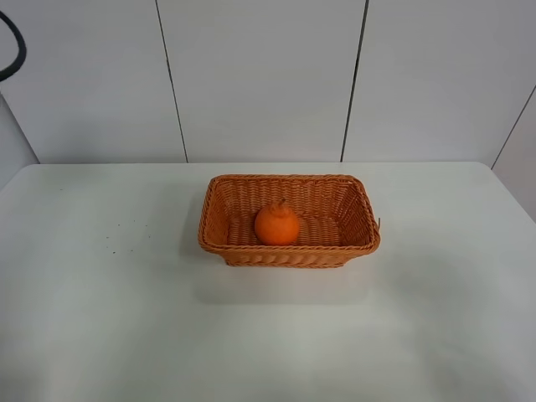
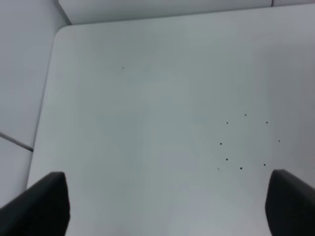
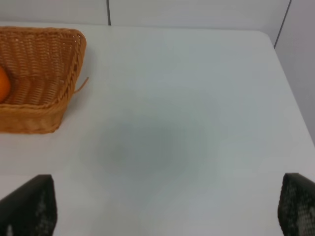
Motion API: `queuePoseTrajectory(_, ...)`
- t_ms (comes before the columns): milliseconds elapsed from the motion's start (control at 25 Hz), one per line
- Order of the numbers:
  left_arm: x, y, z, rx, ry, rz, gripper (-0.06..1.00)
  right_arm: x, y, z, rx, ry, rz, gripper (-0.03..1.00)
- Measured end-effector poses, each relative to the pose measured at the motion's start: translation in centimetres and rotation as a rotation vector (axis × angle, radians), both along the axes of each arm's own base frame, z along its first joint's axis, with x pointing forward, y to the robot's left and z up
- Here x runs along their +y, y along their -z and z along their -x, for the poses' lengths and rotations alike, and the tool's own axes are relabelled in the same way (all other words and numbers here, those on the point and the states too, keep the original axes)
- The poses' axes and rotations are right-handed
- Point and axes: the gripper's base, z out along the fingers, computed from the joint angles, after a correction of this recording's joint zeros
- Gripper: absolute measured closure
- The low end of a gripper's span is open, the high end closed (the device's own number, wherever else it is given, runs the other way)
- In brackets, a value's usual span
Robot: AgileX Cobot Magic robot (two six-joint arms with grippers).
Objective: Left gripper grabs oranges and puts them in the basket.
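— So, how does the left tool stand?

— Spread wide. Its wrist view shows two black fingertips at opposite edges of the picture, with bare white tabletop between them and nothing in the gap. A scatter of small dark specks lies on the surface near one fingertip.

— And the right tool?

— Also spread wide and holding nothing. Its two dark fingertips sit at the far corners of its wrist view, over plain tabletop with a soft shadow between them.

— Where is the orange?

— Inside the basket, resting on the woven floor near the middle, a little toward the left side as the high camera sees it. Its short dark stem points up. It looks close to the front wall, though I cannot tell whether it touches.

— Does the right wrist camera catch it?

— Only a sliver of it at the picture's edge, inside the basket's corner. A loose wicker strand sticks out from that corner.

— And the basket itself?

— It sits upright near the middle of the tabletop, toward the back, in front of a grey panelled wall. Neither tool shows in the high view; only a loop of black cable appears at the upper left corner.
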Motion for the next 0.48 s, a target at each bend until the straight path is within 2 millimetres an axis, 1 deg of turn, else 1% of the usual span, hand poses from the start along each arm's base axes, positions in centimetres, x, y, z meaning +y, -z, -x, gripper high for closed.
queuePoseTrajectory(240, -0.6, -0.5, 4.6, -0.026, -0.007, 0.002, 0.05, 0.0, 0.0, 0.0, 0.0, 0.0, 0.0, 0.27)
queuePoseTrajectory(480, -1.9, -0.9, 9.1, 0.016, -0.005, 0.113, 0.05, 0.0, 0.0, 0.0, 0.0, 0.0, 0.0, 0.27)
